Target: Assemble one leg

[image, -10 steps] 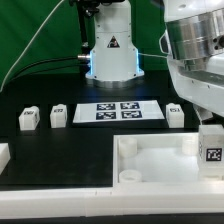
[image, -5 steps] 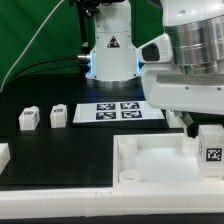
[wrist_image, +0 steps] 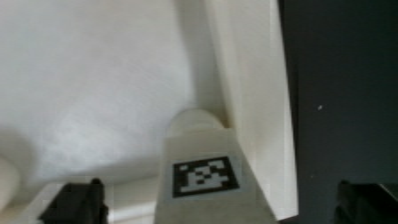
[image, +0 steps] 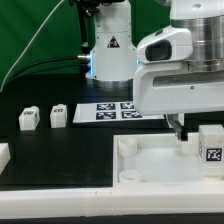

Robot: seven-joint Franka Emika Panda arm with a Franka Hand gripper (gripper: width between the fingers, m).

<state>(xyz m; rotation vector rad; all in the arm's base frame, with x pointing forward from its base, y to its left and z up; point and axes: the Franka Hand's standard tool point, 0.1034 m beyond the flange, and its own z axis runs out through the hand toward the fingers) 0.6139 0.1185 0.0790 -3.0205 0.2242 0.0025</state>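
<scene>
Legs showing tags number three, tray one, marker board one.

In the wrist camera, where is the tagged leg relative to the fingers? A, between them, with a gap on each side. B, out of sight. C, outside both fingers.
A: the leg sits between the two fingers, and neither touches it.

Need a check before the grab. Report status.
Gripper open, fingers either side of the leg, no contact seen. Leg upright on the tray piece. Nothing seen between fingers and leg.
</scene>
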